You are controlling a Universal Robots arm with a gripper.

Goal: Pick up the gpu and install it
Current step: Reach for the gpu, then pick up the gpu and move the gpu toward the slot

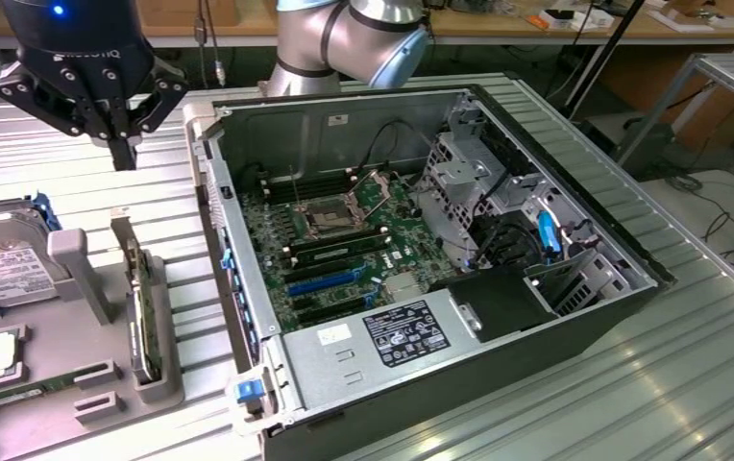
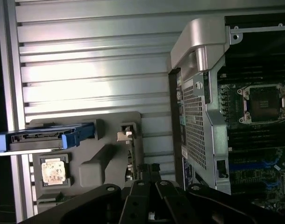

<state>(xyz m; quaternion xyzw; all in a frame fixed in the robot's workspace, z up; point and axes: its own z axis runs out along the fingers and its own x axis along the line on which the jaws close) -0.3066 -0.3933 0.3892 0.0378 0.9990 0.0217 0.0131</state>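
Nothing done yet: gripper (image 1: 122, 161) closed and empty, hanging above the tabletop (image 1: 34, 154), gpu (image 1: 144, 307) upright in its holder (image 1: 85, 288), ungrasped, computer case (image 1: 341, 101) awaiting it.

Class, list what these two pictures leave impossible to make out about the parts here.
gpu: exterior view, edge-on in the tray slot, its faces hidden.
hard drive: exterior view, cut off by that view's left edge.
label inside the case: exterior view, print too small to read.
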